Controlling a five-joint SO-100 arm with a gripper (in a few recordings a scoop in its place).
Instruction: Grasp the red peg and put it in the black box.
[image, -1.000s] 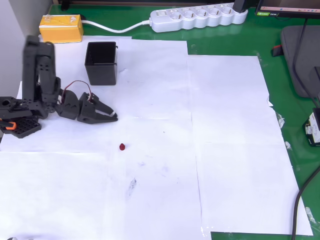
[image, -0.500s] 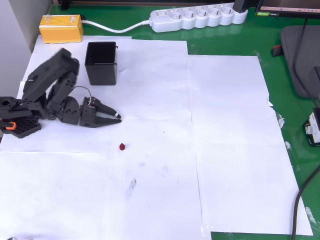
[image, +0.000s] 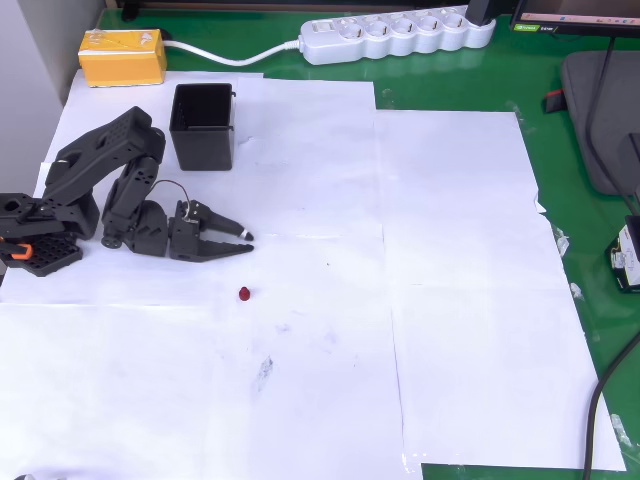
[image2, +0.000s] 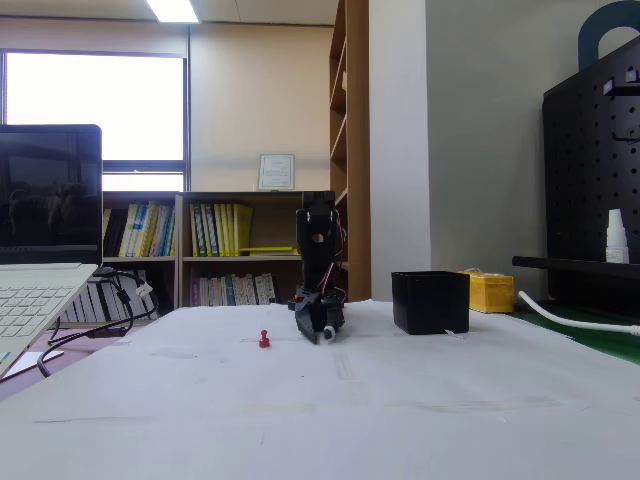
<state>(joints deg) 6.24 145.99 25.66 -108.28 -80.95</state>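
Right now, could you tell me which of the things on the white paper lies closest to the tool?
The red peg, just below the tool tips overhead; the black box sits farther up.

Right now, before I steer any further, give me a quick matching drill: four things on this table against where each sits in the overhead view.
Things:
1. red peg
2. black box
3. yellow block
4. power strip

Places:
A. top edge, on the green mat
B. top-left corner
C. on the white paper just below the gripper tips
D. on paper above the arm

Pairs: 1-C, 2-D, 3-B, 4-A
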